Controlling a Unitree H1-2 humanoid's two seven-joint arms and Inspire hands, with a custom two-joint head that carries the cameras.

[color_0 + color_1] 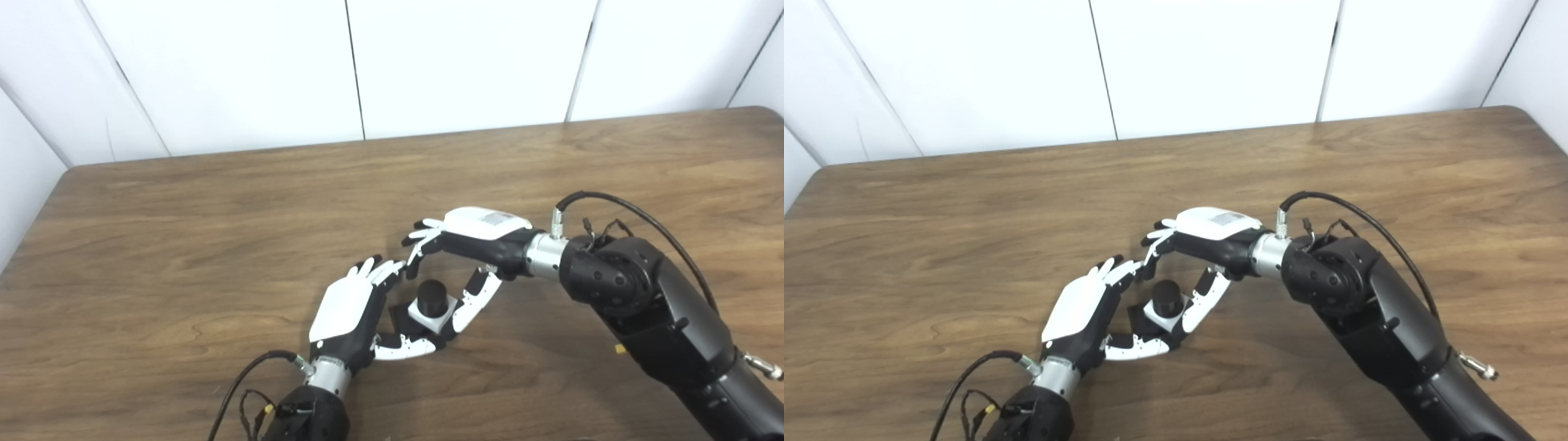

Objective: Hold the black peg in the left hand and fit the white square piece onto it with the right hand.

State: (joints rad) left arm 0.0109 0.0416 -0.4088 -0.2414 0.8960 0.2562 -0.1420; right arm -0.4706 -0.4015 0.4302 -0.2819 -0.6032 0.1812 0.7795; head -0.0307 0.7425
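The lower part of the black peg is hidden: only its round top shows, rising through the white square piece, which sits around it on the wooden table over a dark flat base whose edges are partly covered by fingers. Whether the piece is pushed fully down cannot be made out. The left hand stands on edge just left of the stack, fingers straight and close together, thumb reaching under toward the base; whether it truly presses the base or only rests beside it cannot be told. The right hand arches over from the right, its fingers curled near the left fingertips and its thumb lying along the piece's right side, loosely cupped rather than clearly pinching. There is one peg, one white piece, one base, two hands; both forearms are cut off by the bottom edge
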